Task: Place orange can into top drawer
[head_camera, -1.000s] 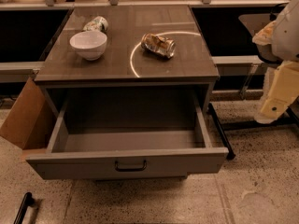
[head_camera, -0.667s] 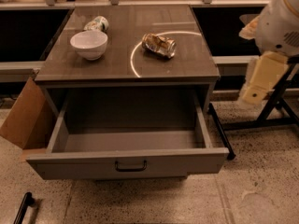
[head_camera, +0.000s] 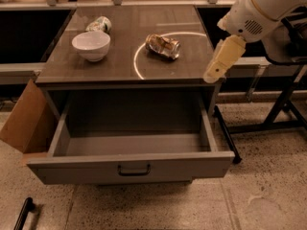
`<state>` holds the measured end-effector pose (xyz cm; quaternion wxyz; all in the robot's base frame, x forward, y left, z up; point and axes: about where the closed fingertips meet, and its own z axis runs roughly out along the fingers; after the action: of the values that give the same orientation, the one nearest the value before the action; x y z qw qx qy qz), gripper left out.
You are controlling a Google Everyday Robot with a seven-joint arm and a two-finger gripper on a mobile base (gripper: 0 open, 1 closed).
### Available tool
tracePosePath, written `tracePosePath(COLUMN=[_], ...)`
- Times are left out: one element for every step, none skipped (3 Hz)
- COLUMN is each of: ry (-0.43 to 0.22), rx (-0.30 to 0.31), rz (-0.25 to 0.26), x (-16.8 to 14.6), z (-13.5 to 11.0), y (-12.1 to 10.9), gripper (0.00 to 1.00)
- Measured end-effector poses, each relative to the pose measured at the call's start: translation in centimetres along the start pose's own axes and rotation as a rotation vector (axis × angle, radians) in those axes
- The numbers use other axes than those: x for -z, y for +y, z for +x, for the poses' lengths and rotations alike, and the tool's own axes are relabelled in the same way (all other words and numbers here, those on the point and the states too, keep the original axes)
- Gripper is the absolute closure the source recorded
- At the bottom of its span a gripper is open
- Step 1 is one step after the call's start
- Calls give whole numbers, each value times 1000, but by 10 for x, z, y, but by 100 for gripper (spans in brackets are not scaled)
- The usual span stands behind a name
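Observation:
The orange can (head_camera: 163,46) lies on its side on the tabletop (head_camera: 120,66), inside a bright ring of light, right of the middle. The top drawer (head_camera: 86,170) is pulled wide open below the tabletop, and its inside shows nothing in it. Its dark bar handle (head_camera: 134,169) is at the middle of the front panel. My gripper (head_camera: 214,74) hangs from the white arm (head_camera: 259,8) at the table's right edge. It is to the right of the can, apart from it, and holds nothing that I can see.
A white bowl (head_camera: 91,45) and a white-and-green can (head_camera: 99,24) stand at the tabletop's back left. A cardboard flap (head_camera: 24,121) leans at the drawer's left. Black stand legs (head_camera: 280,111) are on the floor at the right. A dark bar (head_camera: 21,213) lies at the bottom left.
My arm has swung in from the right towards the table. The gripper has come to the table's right edge. The can, bowl and drawer have not moved.

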<state>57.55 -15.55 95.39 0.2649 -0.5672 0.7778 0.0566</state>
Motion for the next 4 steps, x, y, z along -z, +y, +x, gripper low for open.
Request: tracePosePath(ry=[0, -35, -74, -100], rx=[0, -4, 3, 1], rz=[0, 8, 9, -1], x=[0, -11, -33, -61], z=[0, -5, -16, -32], y=[0, -16, -45, -74], gripper=[0, 0, 0, 0])
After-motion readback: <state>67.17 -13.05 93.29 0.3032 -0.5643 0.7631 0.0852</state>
